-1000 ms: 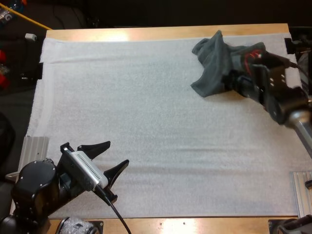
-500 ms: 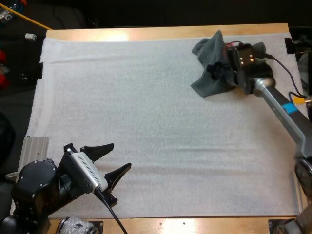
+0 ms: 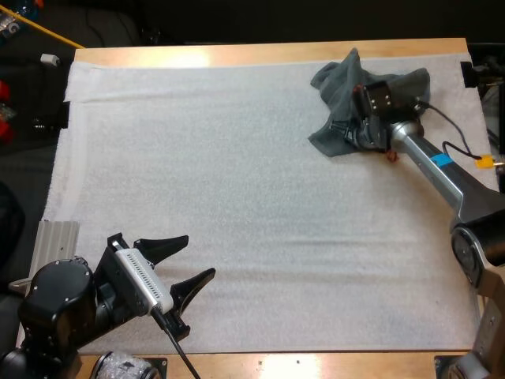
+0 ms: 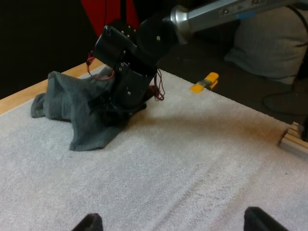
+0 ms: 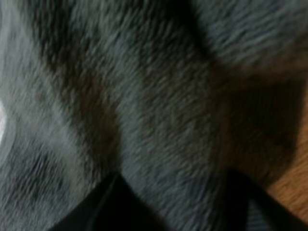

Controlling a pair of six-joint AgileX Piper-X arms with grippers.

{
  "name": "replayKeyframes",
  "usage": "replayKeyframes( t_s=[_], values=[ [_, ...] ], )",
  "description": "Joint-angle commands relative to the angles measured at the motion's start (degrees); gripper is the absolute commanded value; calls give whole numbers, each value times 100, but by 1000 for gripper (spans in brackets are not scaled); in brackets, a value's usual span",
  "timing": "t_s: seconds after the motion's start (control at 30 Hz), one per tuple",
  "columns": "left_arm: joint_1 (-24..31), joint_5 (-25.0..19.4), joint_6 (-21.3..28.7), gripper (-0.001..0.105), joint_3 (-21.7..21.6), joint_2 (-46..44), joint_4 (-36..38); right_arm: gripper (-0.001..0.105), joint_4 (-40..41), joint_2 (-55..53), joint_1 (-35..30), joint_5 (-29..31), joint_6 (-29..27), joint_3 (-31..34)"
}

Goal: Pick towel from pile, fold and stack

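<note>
Far right of bench point(image 3: 237, 54): right claw point(image 3: 346, 131) in towel point(image 3: 335, 83), grip unclear; towel looks limp, light, so take a raised fold; left claw point(image 3: 200, 256) spread wide, empty

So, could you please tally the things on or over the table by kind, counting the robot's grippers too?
Towels: 1, the crumpled dark grey-green towel
Mats: 1, the white textured mat
Grippers: 2, the black left gripper, jaws apart, and the black right gripper at the towel
Total: 4
</note>
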Motion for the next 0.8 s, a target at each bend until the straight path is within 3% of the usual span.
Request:
replayKeyframes(
  t_s=[0.0,0.07,0.1,0.5,0.77],
  values=[
    [-28,54,-68,58,-37,5,-53,24,16,-74,-22,-135,-72,-62],
    [-28,54,-68,58,-37,5,-53,5,16,-164,-22,-266,-218,-62],
    [-28,54,-68,58,-37,5,-53,0,16,-236,-22,-332,-294,-62],
    [-28,54,-68,58,-37,5,-53,0,111,-2073,78,-336,-1500,-62],
    [-28,54,-68,58,-37,5,-53,0,611,-3383,180,-347,-1605,-62]
  ],
)
